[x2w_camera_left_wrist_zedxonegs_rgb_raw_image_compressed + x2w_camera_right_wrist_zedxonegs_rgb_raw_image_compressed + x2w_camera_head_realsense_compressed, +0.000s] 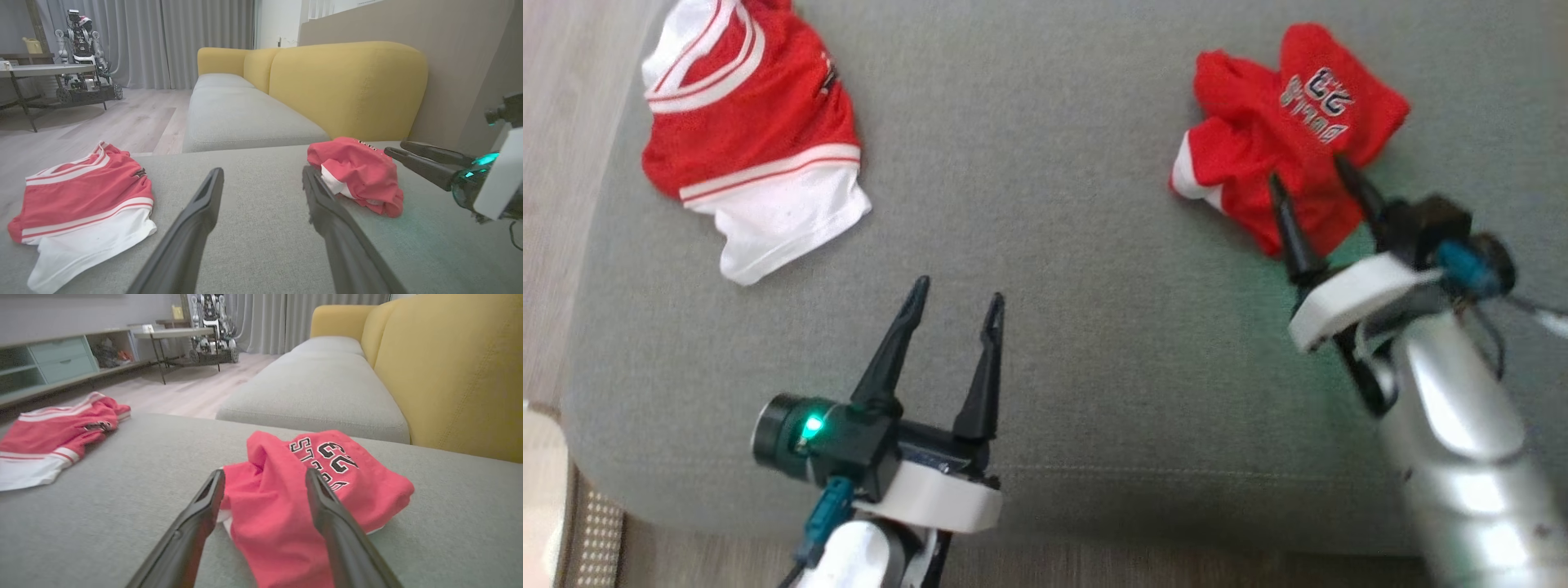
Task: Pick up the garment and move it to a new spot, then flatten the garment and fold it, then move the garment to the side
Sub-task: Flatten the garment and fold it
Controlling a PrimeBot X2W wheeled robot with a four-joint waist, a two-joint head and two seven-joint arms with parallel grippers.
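Jersey (1258, 122) is lying crumpled on the cushion's (1054, 204) right, lettering facing up. Shorts (743, 106) are running off the top-left; left hand (959, 290) is hovering empty, wide open; right hand (1307, 170) is hanging wide open over the jersey, contact unclear.

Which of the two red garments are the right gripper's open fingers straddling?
The crumpled jersey with black lettering, by the yellow backrest; the white-striped shorts lie apart, far left.

Red jersey (1258, 147) | we find it crumpled in a heap, lettering facing up, white trim showing | lies on grey cushion (1054, 204), right side
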